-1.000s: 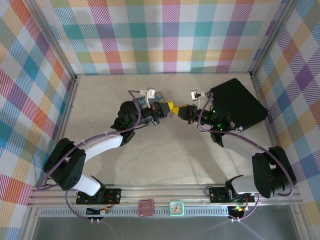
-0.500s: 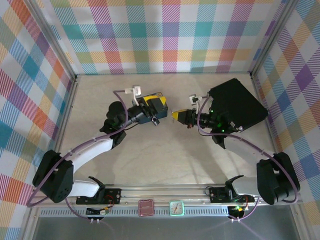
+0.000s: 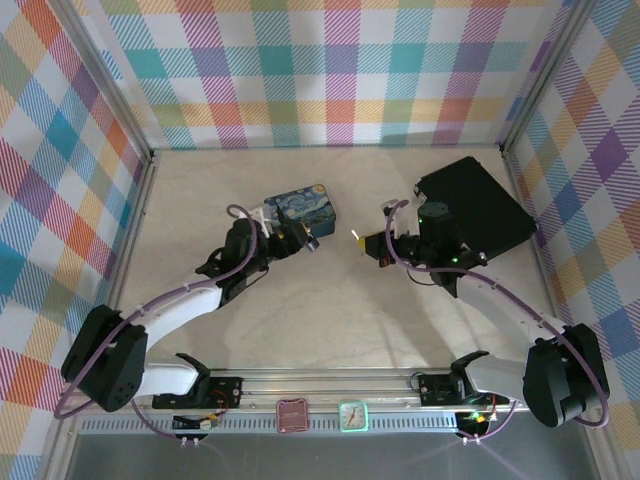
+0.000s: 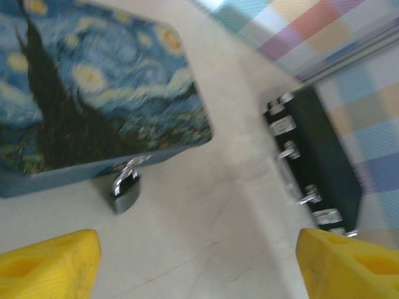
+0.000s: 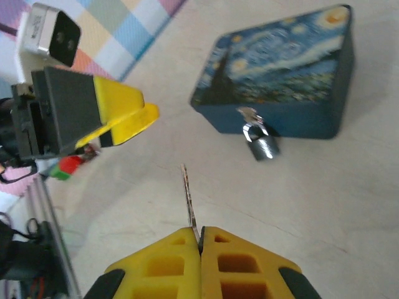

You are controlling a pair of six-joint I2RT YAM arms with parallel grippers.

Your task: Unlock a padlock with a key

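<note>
key [image 5: 188, 199] pinched in right hand [image 5: 201, 240], padlock [image 5: 262, 144] ahead, hanging on tin [image 5: 280, 68]

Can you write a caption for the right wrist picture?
Right gripper pinching the key, padlock hanging on the starry tin.

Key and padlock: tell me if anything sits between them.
Nothing visible does. The key, pinched in the right gripper, faces the padlock hanging on the tin front, with bare table between.
</note>
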